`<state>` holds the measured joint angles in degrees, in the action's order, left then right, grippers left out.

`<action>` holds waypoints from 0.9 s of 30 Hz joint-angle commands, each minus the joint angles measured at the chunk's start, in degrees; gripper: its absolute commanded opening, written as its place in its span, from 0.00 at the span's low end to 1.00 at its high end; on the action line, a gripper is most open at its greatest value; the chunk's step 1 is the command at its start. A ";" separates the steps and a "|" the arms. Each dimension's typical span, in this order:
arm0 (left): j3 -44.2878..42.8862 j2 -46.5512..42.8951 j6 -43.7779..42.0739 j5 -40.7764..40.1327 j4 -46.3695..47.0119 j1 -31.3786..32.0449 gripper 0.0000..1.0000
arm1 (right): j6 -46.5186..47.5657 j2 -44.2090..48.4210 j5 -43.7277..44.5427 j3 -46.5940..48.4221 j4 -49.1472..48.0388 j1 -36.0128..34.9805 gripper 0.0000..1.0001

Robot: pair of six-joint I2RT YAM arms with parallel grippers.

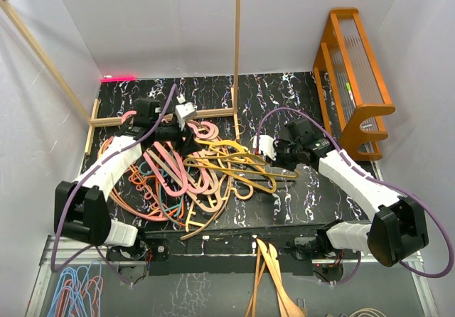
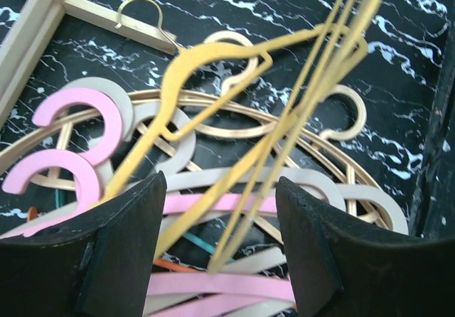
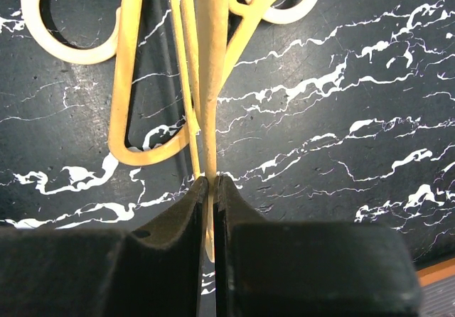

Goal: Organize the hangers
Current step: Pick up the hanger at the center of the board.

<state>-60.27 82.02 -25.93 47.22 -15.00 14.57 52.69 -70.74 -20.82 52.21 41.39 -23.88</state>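
Note:
A tangled pile of pink, orange, tan, teal and yellow hangers (image 1: 170, 178) lies on the black marbled table (image 1: 298, 196). My right gripper (image 1: 261, 146) is at the pile's right edge. In the right wrist view it (image 3: 211, 180) is shut on the thin bar of a yellow hanger (image 3: 211, 82). My left gripper (image 1: 186, 112) hangs over the pile's far side near the rack base. In the left wrist view it (image 2: 220, 182) is open, with the yellow hanger's bars (image 2: 213, 54) running up between the fingers, above pink (image 2: 78, 175) and tan hangers.
A tall wooden rack frame (image 1: 236, 47) stands at the back, with its base bars (image 1: 114, 121) on the table. An orange wooden shelf (image 1: 355, 75) leans at the right. Light wooden hangers (image 1: 274, 281) and blue and pink wire hangers (image 1: 75, 292) lie below the near edge.

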 commanded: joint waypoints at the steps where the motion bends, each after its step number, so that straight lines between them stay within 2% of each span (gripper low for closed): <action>1: 5.56 -6.72 -4.53 2.43 -1.08 -0.17 0.61 | 1.53 0.40 -0.29 0.14 -3.63 0.74 0.08; 6: 10.99 -9.57 -7.23 -4.90 2.38 0.99 0.60 | 1.46 0.16 -1.17 0.90 -3.36 0.94 0.08; 16: 10.20 -0.14 -7.34 -1.35 5.00 1.74 0.58 | 0.84 0.70 -2.47 2.93 -1.17 0.94 0.08; 19: 10.21 2.02 -6.77 0.53 5.50 1.99 0.54 | 0.84 0.84 -2.47 2.80 -1.21 0.99 0.08; 21: 10.25 3.10 -6.76 0.88 5.36 2.50 0.47 | 0.65 0.77 -2.67 2.86 -1.46 0.94 0.08; 23: 9.91 3.85 -7.86 2.28 4.17 3.17 0.23 | -0.08 0.64 -3.05 3.25 -1.48 0.95 0.08; 24: 9.68 4.04 -8.91 4.04 3.13 3.34 0.01 | -0.45 0.54 -3.20 3.67 -1.47 0.98 0.08; 27: 8.45 2.94 -5.34 3.15 1.35 4.15 0.00 | -2.73 0.07 -3.61 6.13 -1.29 0.90 0.08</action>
<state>-49.10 86.41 -33.45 47.09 -11.84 17.52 52.88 -70.94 -21.39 52.88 42.06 -22.79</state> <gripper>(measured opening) 0.035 0.087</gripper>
